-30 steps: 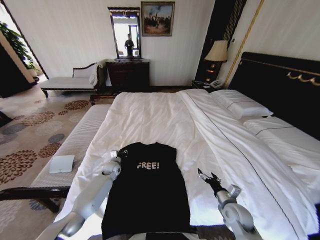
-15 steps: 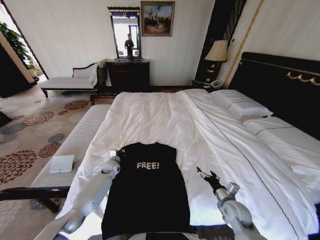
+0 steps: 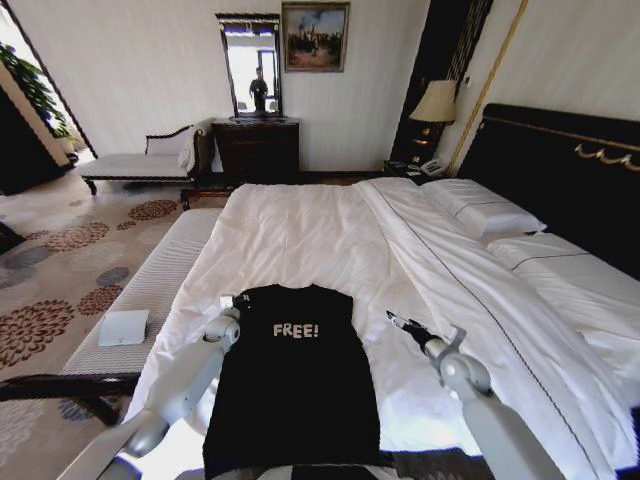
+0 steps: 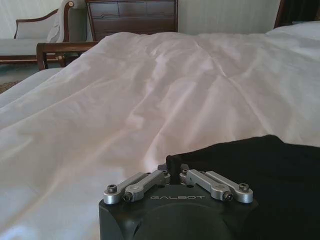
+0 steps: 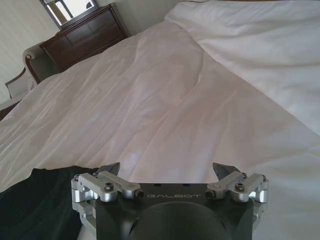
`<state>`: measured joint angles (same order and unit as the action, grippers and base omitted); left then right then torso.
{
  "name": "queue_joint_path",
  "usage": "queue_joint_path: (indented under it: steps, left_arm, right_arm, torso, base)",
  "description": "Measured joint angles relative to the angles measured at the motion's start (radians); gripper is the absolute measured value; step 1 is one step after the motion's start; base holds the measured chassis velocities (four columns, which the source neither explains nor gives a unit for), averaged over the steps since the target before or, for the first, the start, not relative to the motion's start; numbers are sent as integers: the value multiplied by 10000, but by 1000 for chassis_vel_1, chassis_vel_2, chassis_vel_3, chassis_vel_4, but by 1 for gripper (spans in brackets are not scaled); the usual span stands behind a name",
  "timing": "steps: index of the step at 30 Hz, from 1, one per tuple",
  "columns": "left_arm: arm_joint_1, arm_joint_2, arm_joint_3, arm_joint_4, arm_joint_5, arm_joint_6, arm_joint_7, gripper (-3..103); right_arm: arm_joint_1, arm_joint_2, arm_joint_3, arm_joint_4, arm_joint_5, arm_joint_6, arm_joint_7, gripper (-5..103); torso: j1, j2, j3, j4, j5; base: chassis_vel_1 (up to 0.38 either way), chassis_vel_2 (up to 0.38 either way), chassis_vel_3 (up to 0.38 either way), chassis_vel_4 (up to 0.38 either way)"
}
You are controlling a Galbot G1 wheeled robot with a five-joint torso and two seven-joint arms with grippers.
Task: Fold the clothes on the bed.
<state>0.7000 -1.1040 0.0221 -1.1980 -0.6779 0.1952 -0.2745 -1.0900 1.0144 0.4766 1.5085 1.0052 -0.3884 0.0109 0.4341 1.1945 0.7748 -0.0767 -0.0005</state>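
the left gripper [image 3: 229, 312] sits at the left shoulder corner of the black t-shirt [image 3: 295, 380], its fingers drawn together on the edge of the cloth, as the left wrist view shows [image 4: 172, 172]. the t-shirt lies flat on the white sheet near the foot of the bed [image 3: 330, 240], chest lettering facing up, collar end toward the far side. to its right, the right gripper [image 3: 400, 325] hovers just above the bare sheet, apart from the shirt's right edge, its fingers spread wide [image 5: 167, 172]. a pale ribbed bench [image 3: 150, 290] runs along the bed's left side.
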Motion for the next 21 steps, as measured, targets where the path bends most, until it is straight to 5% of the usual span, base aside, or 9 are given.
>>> queue_joint_path:
  steps: [4,21]
  left_arm:
    - [56,-68,50,116,60,-15,-94,3]
    - [155,-106,145,-150,-142,-25,-322,3]
  right_arm:
    - [1219,87,-925,-1254,95,36,-643,100]
    - [2993,1731,-1771,-3108,361,-12,-1221,99]
  torso:
    - [0,0,0,-1,-2]
    - [1,0,-1,-2,-3]
  base:
    - [0,0,0,0]
    - [0,0,0,0]
